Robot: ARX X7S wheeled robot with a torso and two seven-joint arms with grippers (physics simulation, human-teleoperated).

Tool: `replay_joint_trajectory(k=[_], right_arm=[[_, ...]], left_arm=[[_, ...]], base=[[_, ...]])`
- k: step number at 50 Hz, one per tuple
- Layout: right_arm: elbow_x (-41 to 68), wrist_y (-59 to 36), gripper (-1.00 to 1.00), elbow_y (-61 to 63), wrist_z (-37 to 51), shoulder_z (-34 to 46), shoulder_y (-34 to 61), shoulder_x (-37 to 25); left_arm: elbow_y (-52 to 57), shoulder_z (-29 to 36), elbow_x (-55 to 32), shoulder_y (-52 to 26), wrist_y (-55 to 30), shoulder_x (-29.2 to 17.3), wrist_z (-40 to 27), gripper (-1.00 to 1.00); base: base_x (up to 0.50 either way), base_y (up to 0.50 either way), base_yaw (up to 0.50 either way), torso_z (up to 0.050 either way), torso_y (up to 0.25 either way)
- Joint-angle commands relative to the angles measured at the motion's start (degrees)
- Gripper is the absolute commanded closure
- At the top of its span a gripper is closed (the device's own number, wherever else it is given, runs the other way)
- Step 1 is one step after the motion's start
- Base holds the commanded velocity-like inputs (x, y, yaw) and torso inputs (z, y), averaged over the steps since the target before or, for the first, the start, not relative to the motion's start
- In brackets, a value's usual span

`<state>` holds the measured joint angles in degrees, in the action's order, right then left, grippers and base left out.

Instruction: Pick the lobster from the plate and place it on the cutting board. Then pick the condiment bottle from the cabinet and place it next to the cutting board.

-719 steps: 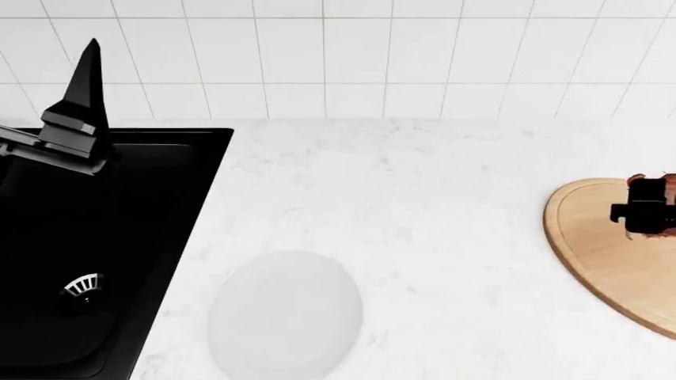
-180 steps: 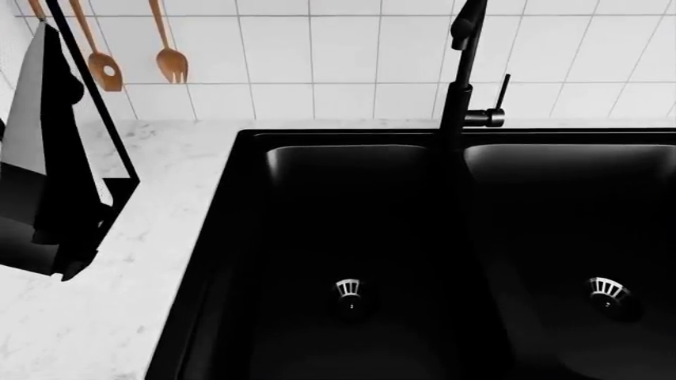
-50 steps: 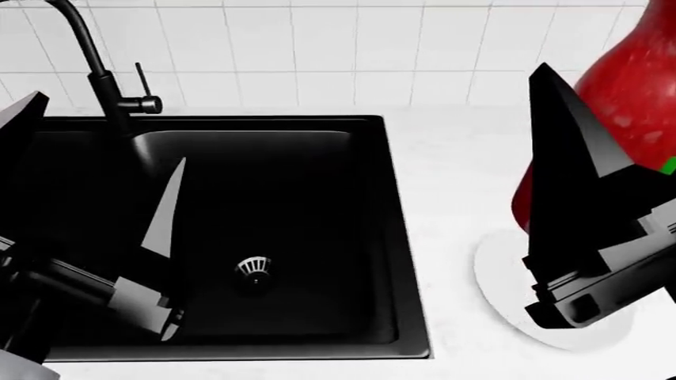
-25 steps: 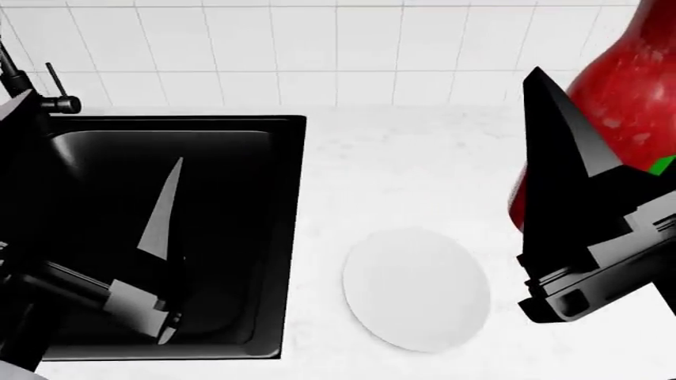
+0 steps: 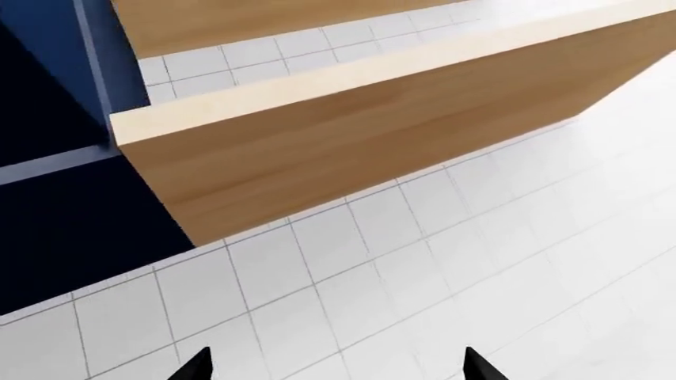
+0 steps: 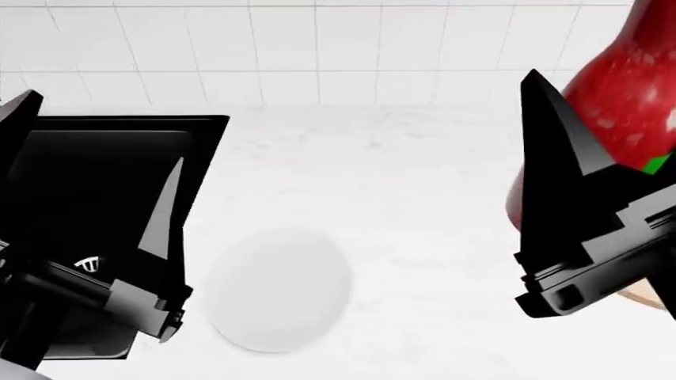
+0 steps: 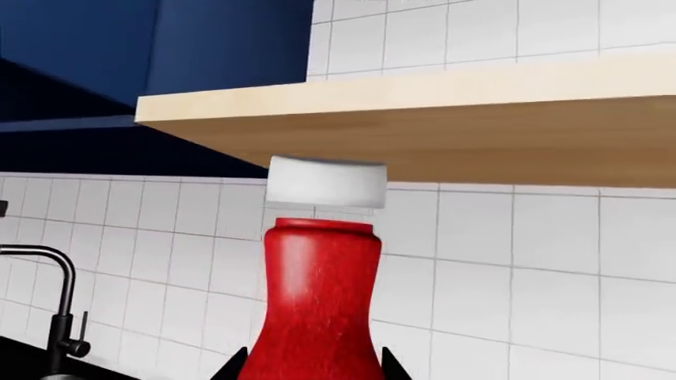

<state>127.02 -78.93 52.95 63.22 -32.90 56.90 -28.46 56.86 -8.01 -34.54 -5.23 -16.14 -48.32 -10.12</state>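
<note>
My right gripper point(image 6: 591, 166) is shut on the tall red condiment bottle point(image 6: 623, 103) and holds it upright above the counter at the right. In the right wrist view the bottle point(image 7: 322, 285) with its white cap sits between the black fingertips of that gripper point(image 7: 313, 360). The white plate point(image 6: 277, 289) lies bare on the marble counter, front centre-left. A thin sliver of the light-wood cutting board point(image 6: 653, 298) shows at the right edge behind the gripper. The lobster is out of view. My left gripper point(image 6: 106, 131) is open and empty over the sink; its wrist view point(image 5: 336, 364) faces wall tiles.
A black sink point(image 6: 106, 158) fills the left side. White tiled wall point(image 6: 317, 47) runs behind the counter. A wooden shelf point(image 7: 476, 119) and blue cabinet point(image 7: 211, 39) hang above.
The head view has swung right: the sink and plate slid left in the picture, the faucet left the view, and the board's edge came in at the right. The bottle stays gripped.
</note>
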Motion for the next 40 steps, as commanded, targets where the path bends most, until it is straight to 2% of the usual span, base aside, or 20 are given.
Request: replay_joint_trajectory(k=[1,17,21,28,32,34,36,37,38,40], right_arm=[[-2.0,-1.6,1.00,-0.3,-1.5,-0.5,-0.4,1.2],[-4.7,-3.5,1.00,0.1,-3.6,-1.3,-1.3,3.0],[-5.5,-3.8,1.00,0.0,-3.7,-1.0,-1.1,2.5],[-6.6,-4.4,1.00,-0.2,-4.1,-0.6,-2.0,2.0],[-9.5,-8.2,1.00,-0.9,-7.3,-2.9,-3.2,4.4],[-16.8,-10.9,1.00,0.6,-13.8,-4.0,-4.2,5.5],[-33.4,-10.8,1.00,5.0,-29.3,-2.6,-7.9,6.9],[-42.0,-8.4,1.00,6.8,-37.6,0.7,-10.4,6.9],[-50.6,-1.7,1.00,7.0,-42.6,7.8,-14.3,4.8],[-67.8,6.6,1.00,6.2,-47.5,17.8,-19.7,2.5]], left_arm=[[-0.4,0.4,0.2,0.1,0.6,-0.3,-0.1,-1.00],[-2.1,1.6,1.7,-0.1,2.0,0.2,0.4,-1.00],[-1.8,1.2,1.5,0.2,2.1,0.0,0.3,-1.00],[-1.7,1.1,1.5,0.6,2.2,-0.1,0.0,-1.00],[-1.5,0.8,1.4,1.0,2.2,-0.2,-0.2,-1.00],[-0.7,0.1,0.7,1.5,1.8,-0.6,-0.7,-1.00],[-1.1,0.5,1.0,1.3,2.0,-0.5,-0.5,-1.00],[-1.5,0.9,1.3,1.0,2.2,-0.3,-0.4,-1.00],[-2.0,1.2,1.6,0.9,2.4,-0.1,-0.2,-1.00],[-2.3,1.5,1.8,0.9,2.7,0.1,-0.1,-1.00]], base=[[0.00,-0.50,0.00,0.000,0.000],[0.00,-0.50,0.00,0.000,0.000],[0.00,0.00,0.00,0.000,0.000],[-0.47,0.04,0.00,0.000,0.000],[-0.36,0.01,0.00,0.000,0.000],[0.00,0.00,0.00,0.000,0.000],[0.00,0.00,0.00,0.000,0.000],[0.00,0.00,0.00,0.000,0.000],[0.00,0.00,0.00,0.000,0.000],[0.00,0.00,0.00,0.000,0.000]])
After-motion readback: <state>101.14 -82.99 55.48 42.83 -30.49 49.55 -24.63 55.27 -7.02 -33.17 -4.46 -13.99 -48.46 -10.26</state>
